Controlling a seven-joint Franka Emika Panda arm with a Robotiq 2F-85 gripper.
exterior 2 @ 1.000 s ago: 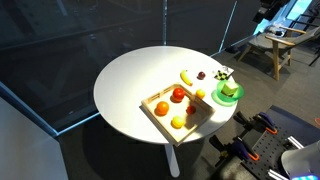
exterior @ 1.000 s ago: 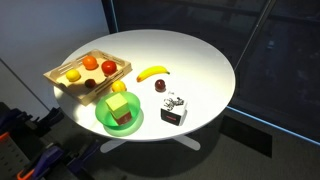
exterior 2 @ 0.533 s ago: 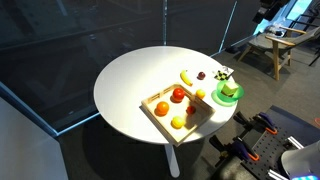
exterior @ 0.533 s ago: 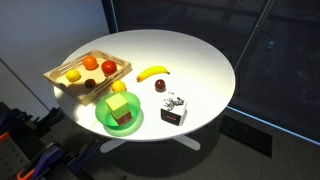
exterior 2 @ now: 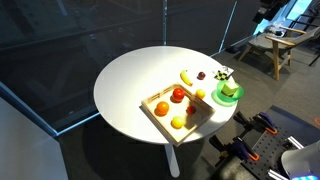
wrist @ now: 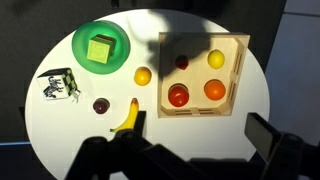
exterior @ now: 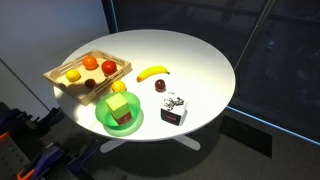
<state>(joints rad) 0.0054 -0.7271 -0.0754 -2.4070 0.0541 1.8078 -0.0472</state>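
Note:
In the wrist view my gripper (wrist: pixel 197 137) hangs open and empty high above a round white table (wrist: pixel 62 128), its dark fingers (wrist: pixel 263 133) at the bottom edge. Nearest below it are a wooden tray (wrist: pixel 200 113) and a banana (wrist: pixel 127 118). The tray holds a tomato (wrist: pixel 178 96), an orange (wrist: pixel 214 90), a lemon (wrist: pixel 215 60) and a dark fruit (wrist: pixel 182 62). A green plate (wrist: pixel 80 50) carries a light green block (wrist: pixel 99 49). The gripper shows at the top right edge of the second exterior view.
A yellow fruit (wrist: pixel 143 76), a dark plum (wrist: pixel 100 105) and a black-and-white box (wrist: pixel 60 84) lie on the table. Both exterior views show the tray (exterior: pixel 60 72) (exterior 2: pixel 150 108), banana (exterior: pixel 152 72) (exterior 2: pixel 186 76) and plate (exterior: pixel 102 118) (exterior 2: pixel 229 99). A chair (exterior 2: pixel 270 42) stands behind.

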